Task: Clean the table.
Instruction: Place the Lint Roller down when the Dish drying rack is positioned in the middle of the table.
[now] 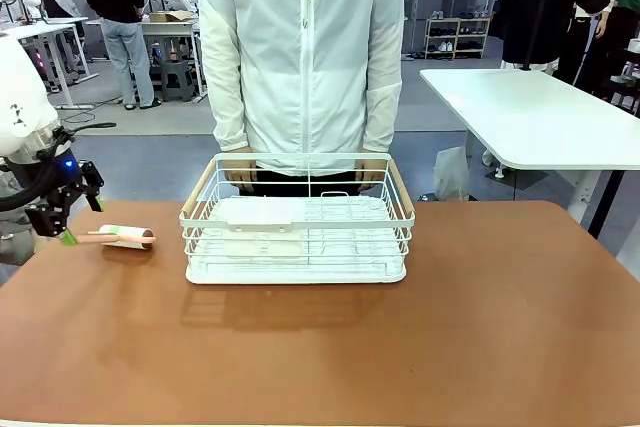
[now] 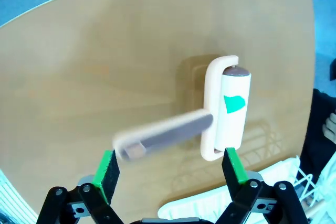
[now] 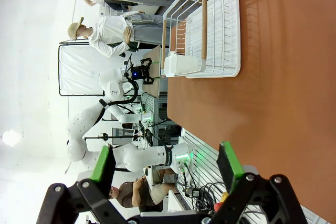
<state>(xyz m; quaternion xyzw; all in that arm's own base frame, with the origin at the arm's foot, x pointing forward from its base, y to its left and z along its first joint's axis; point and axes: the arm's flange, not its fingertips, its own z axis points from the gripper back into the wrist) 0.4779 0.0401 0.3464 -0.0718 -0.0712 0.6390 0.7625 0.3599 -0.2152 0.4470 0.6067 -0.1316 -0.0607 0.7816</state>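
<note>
The big reddish-brown worktop (image 1: 400, 337) with round corners fills the near part of the front view. A white wire basket (image 1: 298, 222) with wooden handles stands on it, near the far edge. A person in a white jacket (image 1: 300, 47) stands behind the basket, with both hands down by its far rim.

A lint roller (image 1: 125, 237) with a pale handle and a white roll lies on the worktop, to the left of the basket and apart from it. In the left wrist view the roller (image 2: 223, 111) shows a small green mark on its roll, and its handle looks blurred.

The left tool (image 1: 62, 222) is at the left edge of the worktop, just beside the roller's handle end. Its green pads (image 2: 105, 174) are spread wide and pinch nothing.

The right tool (image 3: 165, 169) is held out past the worktop's edge. Its pads are spread wide too, with nothing between them.
</note>
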